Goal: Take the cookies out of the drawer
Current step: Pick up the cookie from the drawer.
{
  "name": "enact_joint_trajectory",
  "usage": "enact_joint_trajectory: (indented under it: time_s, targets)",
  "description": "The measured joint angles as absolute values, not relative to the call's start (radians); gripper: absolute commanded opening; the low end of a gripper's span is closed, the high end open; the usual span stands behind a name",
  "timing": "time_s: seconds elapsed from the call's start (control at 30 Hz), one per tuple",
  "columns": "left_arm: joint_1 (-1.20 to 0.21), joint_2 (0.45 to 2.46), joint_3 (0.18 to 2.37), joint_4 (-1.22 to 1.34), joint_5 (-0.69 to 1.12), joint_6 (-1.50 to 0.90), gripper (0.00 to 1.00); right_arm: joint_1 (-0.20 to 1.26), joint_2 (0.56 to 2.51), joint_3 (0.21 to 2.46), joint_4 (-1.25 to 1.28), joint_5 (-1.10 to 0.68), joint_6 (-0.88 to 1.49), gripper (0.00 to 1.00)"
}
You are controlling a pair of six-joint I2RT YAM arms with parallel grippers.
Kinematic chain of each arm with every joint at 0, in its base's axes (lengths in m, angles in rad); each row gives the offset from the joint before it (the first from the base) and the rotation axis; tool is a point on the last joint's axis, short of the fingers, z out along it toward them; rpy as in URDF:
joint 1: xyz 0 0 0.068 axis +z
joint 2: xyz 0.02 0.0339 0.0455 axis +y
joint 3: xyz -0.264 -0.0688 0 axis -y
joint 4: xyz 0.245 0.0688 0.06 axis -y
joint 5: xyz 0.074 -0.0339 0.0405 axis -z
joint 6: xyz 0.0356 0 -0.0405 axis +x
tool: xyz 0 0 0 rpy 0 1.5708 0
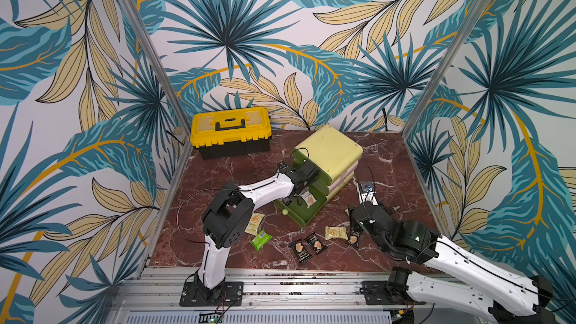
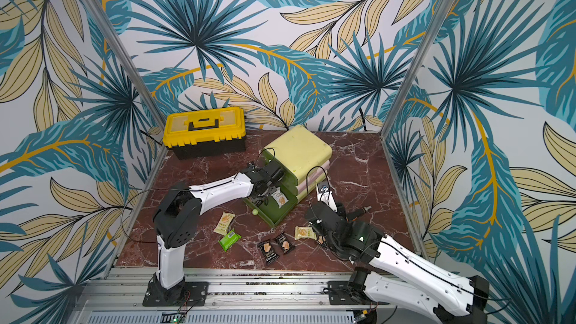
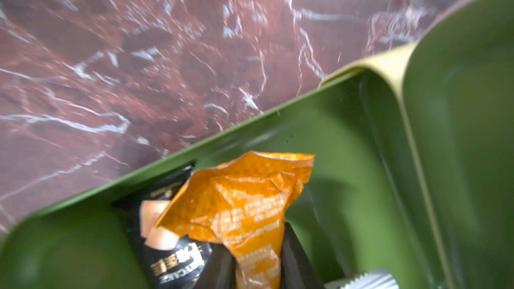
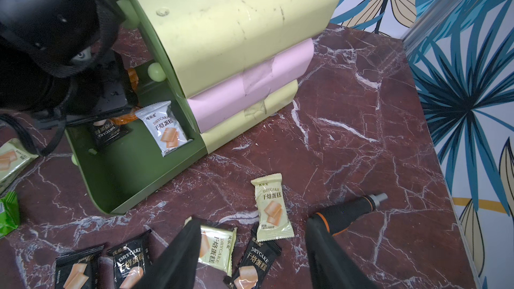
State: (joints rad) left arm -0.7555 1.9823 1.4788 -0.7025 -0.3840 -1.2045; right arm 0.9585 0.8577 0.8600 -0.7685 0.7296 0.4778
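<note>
Down inside the pulled-out green drawer, my left arm reaches forward from a raised elbow with its wrist dipped, and the left fingers are clamped on the orange packet. Two more lie in that drawer: one black-wrapped cookie and one white packet. My right arm sits folded low, its right fingers spread apart above the desk, grasping nothing. Seven cookies lie out on the desk: three black packets, three pale yellow packets, one green packet.
</note>
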Motion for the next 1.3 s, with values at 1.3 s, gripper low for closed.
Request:
enact_joint_trajectory:
  time_s: [1.3]
  targets:
    - [-0.406, 1.639, 1.101, -0.712, -0.382, -1.138, 0.27, 0.958, 0.876, 0.879, -0.768, 0.732, 0.418, 0.64]
